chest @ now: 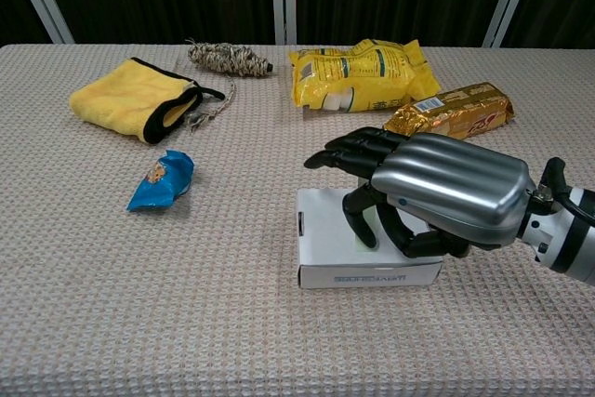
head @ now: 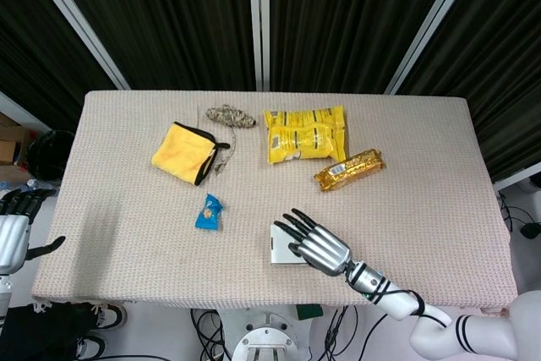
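lab: black curtains (head: 169,14), cables (head: 211,327)

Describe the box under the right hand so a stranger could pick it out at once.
On the beige woven table, look at the near edge, just right of centre, beneath the right hand. The white box lies flat there. It is the only white, hard-edged thing; the rest are soft packets, cloth and twine.

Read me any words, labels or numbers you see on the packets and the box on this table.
None can be read.
Flat white cardboard box: front-edge print too small.
Yellow snack bag: blurred.
Gold foil packet: label blurred.
Small blue wrapper: unreadable.
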`<control>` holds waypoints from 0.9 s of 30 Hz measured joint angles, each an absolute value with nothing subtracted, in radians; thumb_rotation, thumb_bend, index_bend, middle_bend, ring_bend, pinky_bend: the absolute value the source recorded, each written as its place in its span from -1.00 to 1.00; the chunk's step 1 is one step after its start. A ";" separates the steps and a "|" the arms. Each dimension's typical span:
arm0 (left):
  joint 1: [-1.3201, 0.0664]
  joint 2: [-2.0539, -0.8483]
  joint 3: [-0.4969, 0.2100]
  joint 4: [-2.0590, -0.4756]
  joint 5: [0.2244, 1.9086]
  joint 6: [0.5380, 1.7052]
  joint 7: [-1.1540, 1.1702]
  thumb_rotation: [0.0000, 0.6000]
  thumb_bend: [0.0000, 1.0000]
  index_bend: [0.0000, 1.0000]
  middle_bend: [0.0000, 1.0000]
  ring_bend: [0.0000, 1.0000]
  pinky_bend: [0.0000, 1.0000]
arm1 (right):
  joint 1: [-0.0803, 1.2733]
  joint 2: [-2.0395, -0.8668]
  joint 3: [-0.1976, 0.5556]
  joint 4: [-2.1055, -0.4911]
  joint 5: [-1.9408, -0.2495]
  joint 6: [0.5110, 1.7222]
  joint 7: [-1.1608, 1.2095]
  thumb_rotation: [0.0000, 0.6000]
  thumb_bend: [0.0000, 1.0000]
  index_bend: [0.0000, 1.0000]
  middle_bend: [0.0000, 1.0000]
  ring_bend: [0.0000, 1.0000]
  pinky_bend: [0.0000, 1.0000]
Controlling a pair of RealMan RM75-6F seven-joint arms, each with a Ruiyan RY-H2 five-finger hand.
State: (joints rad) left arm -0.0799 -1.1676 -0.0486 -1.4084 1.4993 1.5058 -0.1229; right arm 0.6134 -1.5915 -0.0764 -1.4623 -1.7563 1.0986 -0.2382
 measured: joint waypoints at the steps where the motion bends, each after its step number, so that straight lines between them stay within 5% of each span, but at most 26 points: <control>1: -0.080 -1.168 -0.049 -1.408 1.500 1.507 -0.123 1.00 -0.87 -0.56 -0.55 -0.60 -0.71 | 0.613 -1.591 -0.077 -1.462 -1.757 1.099 -0.238 1.00 1.00 0.19 -0.91 -1.00 -1.00; 27: -0.079 -1.164 -0.049 -1.410 1.502 1.511 -0.123 1.00 -0.87 -0.56 -0.55 -0.60 -0.71 | 0.613 -1.588 -0.068 -1.466 -1.749 1.100 -0.231 1.00 1.00 0.19 -0.91 -1.00 -1.00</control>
State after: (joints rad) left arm -0.0786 -1.1644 -0.0490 -1.4104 1.5023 1.5111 -0.1230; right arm 0.6129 -1.5876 -0.0681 -1.4662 -1.7486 1.0995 -0.2306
